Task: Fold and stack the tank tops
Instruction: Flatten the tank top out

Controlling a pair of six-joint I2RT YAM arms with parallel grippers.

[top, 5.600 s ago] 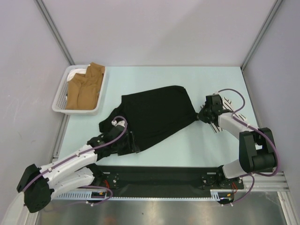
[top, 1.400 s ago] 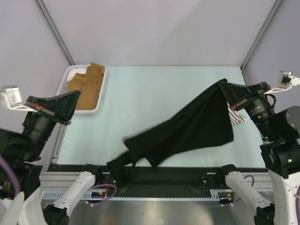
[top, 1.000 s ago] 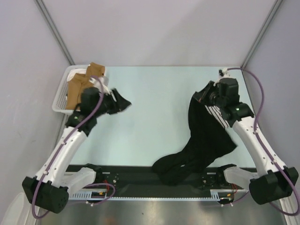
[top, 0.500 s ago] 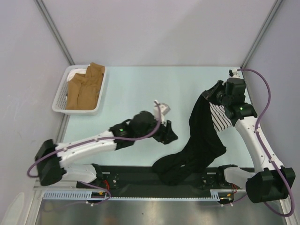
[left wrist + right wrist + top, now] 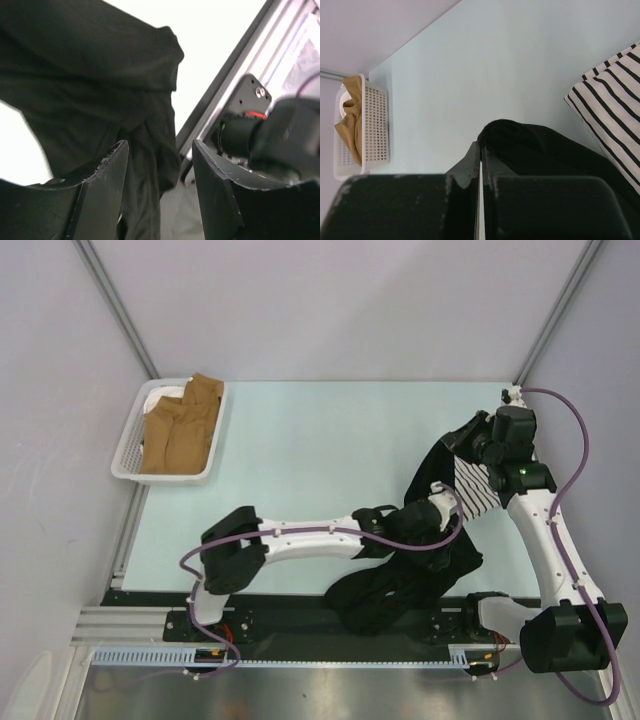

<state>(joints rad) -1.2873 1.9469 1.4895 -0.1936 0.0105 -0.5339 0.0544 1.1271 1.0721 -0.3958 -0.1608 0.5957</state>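
Basket [image 5: 127, 445] holding brown cloth [image 5: 180, 430], desk [image 5: 310, 440] far left. Left end effector [image 5: 158, 150] spread beside black tank top [image 5: 432, 540], which hangs bunched to desk's near edge. Striped tank top [image 5: 476, 490] flat behind it. Right end effector [image 5: 481, 146] pinches black top's upper edge.

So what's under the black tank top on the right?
The striped tank top lies on the table there. Only its right part shows; the rest is hidden beneath the hanging black tank top.

black tank top [image 5: 90, 75] matt cloth; striped tank top [image 5: 615, 112] smooth cloth; basket [image 5: 125, 450] plastic.
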